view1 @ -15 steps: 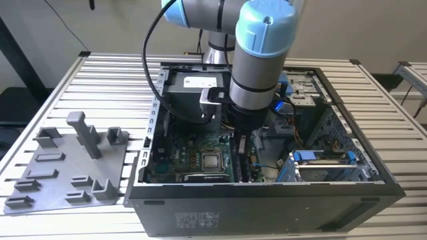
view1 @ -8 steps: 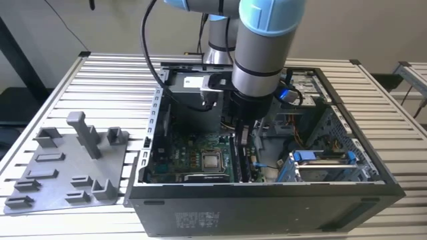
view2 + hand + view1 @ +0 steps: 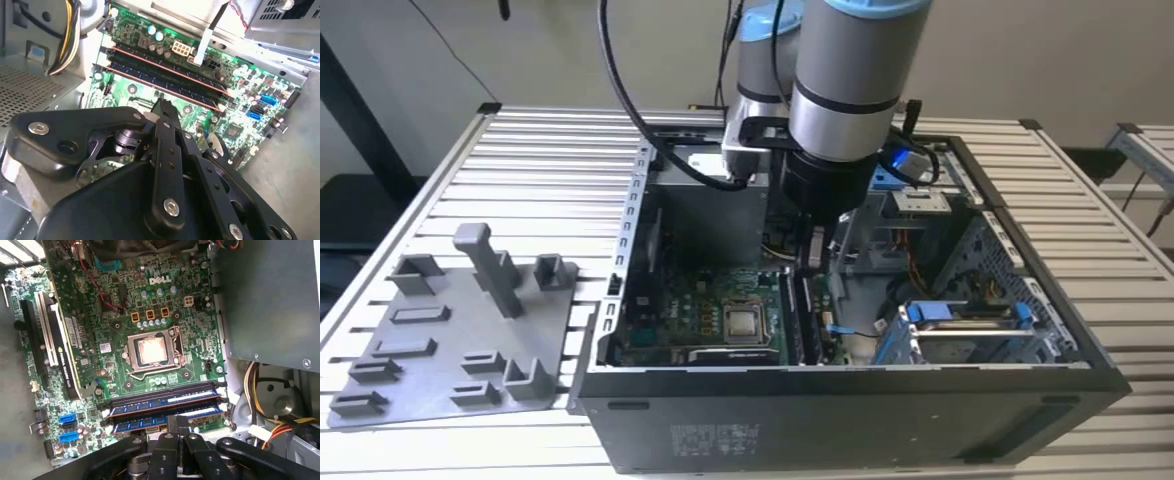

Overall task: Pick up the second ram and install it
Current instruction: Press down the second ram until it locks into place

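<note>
Down inside the case [image 3: 854, 378], gripper [image 3: 817, 262] at about one o'clock of the processor [image 3: 743, 322] in the exterior view, over the memory slots. Closed, fingertips drawn together into one narrow point, as both wrist views suggest. Held tip-down a little above the second ram [image 3: 142, 424], which stands in the slot farther from the processor, parallel to and just beside the first stick [image 3: 165, 401]. Probably held this way to press straight down along the slot; not pinching anything.

Tight quarters. Cables [image 3: 272, 427] near one end of the slots, drive cage [image 3: 961, 330] at three o'clock of the processor in the exterior view. On the processor's far side, well apart, an expansion card [image 3: 65, 352] standing on edge. Open room mainly straight up, through the case's open side.
</note>
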Robot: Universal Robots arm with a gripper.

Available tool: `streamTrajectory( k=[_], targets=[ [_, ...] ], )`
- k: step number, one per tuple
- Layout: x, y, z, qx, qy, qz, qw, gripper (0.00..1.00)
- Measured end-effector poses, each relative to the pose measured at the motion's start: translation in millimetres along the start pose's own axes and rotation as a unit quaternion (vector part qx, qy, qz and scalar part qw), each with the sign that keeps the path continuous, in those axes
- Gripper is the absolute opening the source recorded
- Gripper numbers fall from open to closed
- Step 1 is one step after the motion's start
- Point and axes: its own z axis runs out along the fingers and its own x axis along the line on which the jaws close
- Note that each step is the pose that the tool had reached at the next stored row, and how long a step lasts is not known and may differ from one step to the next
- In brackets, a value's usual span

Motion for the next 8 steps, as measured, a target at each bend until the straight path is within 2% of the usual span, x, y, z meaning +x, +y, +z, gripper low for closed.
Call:
streamTrajectory(
  k=[8],
  targets=[
    [0.0, 0.0, -0.7, 0.0000, 0.0001, 0.000, 1.0000, 0.11]
  ],
)
